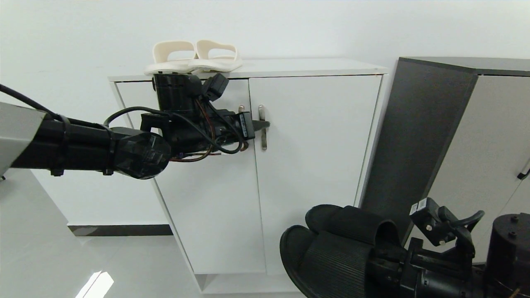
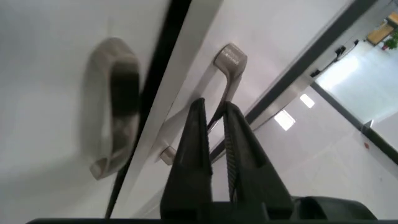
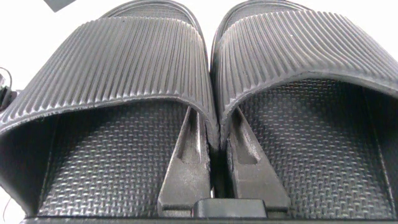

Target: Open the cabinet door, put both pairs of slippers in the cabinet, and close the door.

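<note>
The white cabinet [image 1: 314, 165] has two doors, one slightly ajar, with metal handles at the centre seam. My left gripper [image 1: 265, 123] is at the left door's handle [image 1: 263, 136], its fingers [image 2: 198, 143] shut on that handle's bar [image 2: 227, 68]. The other handle [image 2: 115, 106] is beside it, across the dark seam. A cream pair of slippers [image 1: 194, 58] lies on the cabinet top at its left end. Low at the right, my right gripper [image 3: 214, 118] is shut on the black pair of slippers [image 1: 331, 248], pinching the two adjoining strap edges [image 3: 211, 93].
A dark grey cabinet [image 1: 414, 145] with a pale door [image 1: 488, 157] stands close to the right of the white one. Glossy floor [image 1: 83, 260] lies open to the left. A white wall is behind.
</note>
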{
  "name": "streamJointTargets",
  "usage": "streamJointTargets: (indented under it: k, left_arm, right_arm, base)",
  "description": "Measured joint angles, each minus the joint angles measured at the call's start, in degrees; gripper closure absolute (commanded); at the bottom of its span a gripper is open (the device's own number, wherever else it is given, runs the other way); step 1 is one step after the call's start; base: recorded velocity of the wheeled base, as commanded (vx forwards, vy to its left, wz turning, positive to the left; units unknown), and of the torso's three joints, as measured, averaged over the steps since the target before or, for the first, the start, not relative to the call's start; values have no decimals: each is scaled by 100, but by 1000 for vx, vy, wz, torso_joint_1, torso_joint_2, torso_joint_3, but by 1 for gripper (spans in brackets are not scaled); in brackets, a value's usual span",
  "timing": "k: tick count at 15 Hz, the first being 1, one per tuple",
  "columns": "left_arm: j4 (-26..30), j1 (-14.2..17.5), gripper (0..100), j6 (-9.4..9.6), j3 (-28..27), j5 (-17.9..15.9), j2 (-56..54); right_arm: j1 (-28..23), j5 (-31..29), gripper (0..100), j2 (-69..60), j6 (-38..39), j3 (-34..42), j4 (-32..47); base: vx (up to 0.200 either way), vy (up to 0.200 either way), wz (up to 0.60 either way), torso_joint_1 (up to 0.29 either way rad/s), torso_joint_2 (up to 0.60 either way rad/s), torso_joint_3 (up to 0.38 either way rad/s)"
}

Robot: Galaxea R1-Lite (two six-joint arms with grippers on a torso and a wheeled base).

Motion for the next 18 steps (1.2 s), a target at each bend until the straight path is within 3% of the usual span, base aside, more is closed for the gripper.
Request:
streamJointTargets:
  k: [5, 11, 14, 18]
  left_arm:
    - [-46, -168, 100, 1, 920, -30, -719]
    - [-500, -322, 100, 0, 2559, -17, -2180]
    - [-517, -154, 100, -2, 2539, -22, -2406]
    - [-512, 199, 100, -21, 1731, -24, -1813]
  right_arm:
    - [0, 613, 100, -155, -22, 160, 0]
    - [1, 809, 100, -341, -28, 269, 2]
    - [9, 1034, 100, -424, -37, 346, 4]
    - [6, 1034, 100, -492, -57, 380, 4]
  base:
    - [0, 0, 0, 0, 0, 0]
    - [0, 0, 0, 0, 0, 0]
    - [0, 0, 0, 0, 0, 0]
    - [0, 0, 0, 0, 0, 0]
